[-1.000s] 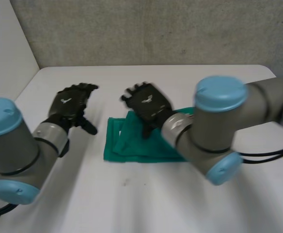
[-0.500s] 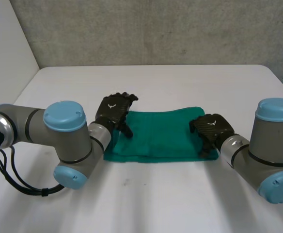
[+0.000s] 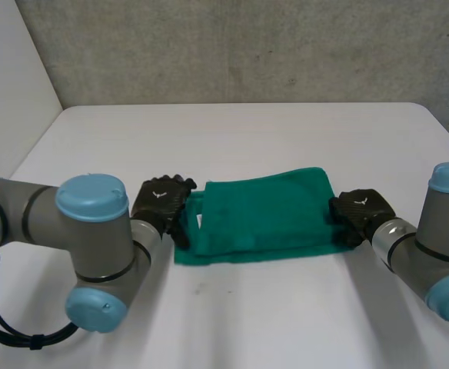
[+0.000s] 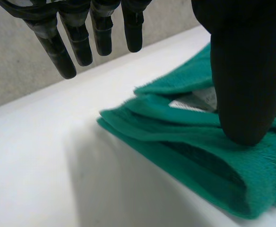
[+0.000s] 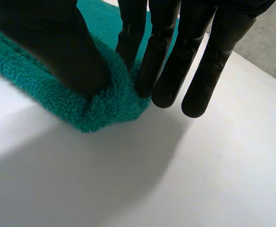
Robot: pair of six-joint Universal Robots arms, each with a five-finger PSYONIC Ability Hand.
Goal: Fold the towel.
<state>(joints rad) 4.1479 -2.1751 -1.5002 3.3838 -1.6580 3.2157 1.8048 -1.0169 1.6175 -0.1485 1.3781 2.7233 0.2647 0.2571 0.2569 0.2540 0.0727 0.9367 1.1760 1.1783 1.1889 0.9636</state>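
A green towel (image 3: 263, 211) lies folded in layers in the middle of the white table (image 3: 247, 323). My left hand (image 3: 161, 201) is at the towel's left edge. In the left wrist view its fingers (image 4: 81, 42) hang straight above the bare table, and its thumb (image 4: 244, 71) rests on the towel's (image 4: 190, 142) layered edge near a white label. My right hand (image 3: 360, 211) is at the towel's right edge. In the right wrist view its thumb (image 5: 53, 42) and fingers (image 5: 147, 61) pinch a bunched fold of the towel (image 5: 109, 104).
A grey wall runs behind the table's far edge (image 3: 240, 104), and a white wall stands at the left. Bare tabletop lies in front of the towel and on both sides of it.
My right arm swung from across the towel to its right edge and the hand closed on the cloth. My left hand came to the towel, then slid to its left edge.
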